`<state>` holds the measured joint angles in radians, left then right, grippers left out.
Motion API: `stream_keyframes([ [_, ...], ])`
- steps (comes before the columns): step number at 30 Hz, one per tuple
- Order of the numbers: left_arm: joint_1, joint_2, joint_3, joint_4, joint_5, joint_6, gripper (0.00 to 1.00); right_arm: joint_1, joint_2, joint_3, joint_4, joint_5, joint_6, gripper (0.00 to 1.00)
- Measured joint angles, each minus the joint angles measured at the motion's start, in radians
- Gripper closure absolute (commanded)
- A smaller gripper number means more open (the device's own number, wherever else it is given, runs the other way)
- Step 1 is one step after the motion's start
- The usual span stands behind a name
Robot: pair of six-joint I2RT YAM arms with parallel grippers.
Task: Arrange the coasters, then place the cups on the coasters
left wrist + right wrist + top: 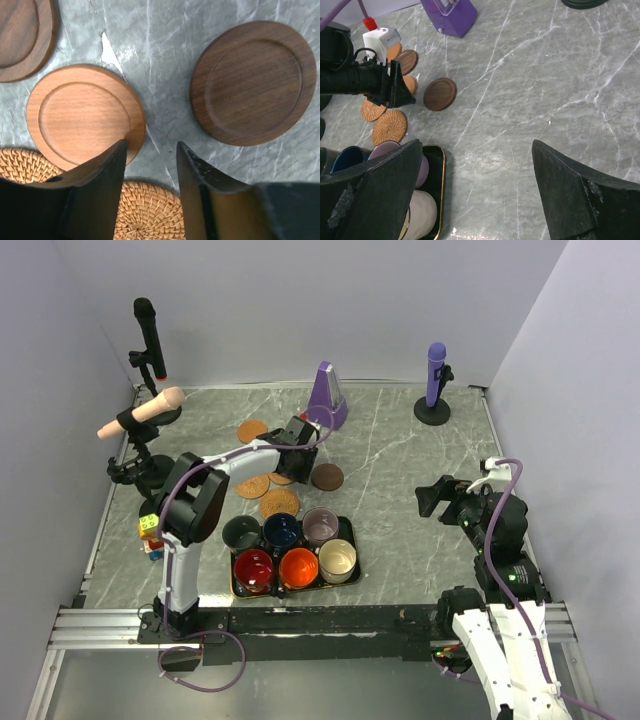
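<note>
Several coasters lie on the marble table behind the black tray point(350, 540). In the left wrist view a light wooden coaster point(85, 115) and a dark brown coaster point(252, 82) lie flat, with two woven ones point(147, 212) nearer. My left gripper point(152, 145) hangs open over the bare gap between them, holding nothing, and its left fingertip overlaps the light coaster's edge. The cups stand in the tray: dark green point(241, 533), navy point(283, 530), lilac point(320, 526), red point(254, 570), orange point(298, 567), cream point(337, 560). My right gripper point(476, 145) is wide open above bare table, right of the tray.
A purple metronome point(328, 395) stands just behind the coasters. At the back right a purple microphone point(435, 375) stands on its base. A black microphone point(148, 340) and a beige one point(140, 415) stand at the left, with coloured cubes point(150, 530) beside the left arm.
</note>
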<state>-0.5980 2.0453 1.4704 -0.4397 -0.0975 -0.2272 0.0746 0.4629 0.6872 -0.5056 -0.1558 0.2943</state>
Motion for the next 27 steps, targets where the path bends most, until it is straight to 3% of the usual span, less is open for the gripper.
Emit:
stream_keyframes([
  [8, 0.0, 0.027, 0.02, 0.056, 0.019, -0.005, 0.62, 0.0, 0.002, 0.0, 0.004, -0.004, 0.005, 0.04],
  [27, -0.008, 0.176, 0.211, 0.126, 0.029, -0.026, 0.62, 0.0, -0.009, -0.001, 0.002, 0.013, 0.003, 0.04],
])
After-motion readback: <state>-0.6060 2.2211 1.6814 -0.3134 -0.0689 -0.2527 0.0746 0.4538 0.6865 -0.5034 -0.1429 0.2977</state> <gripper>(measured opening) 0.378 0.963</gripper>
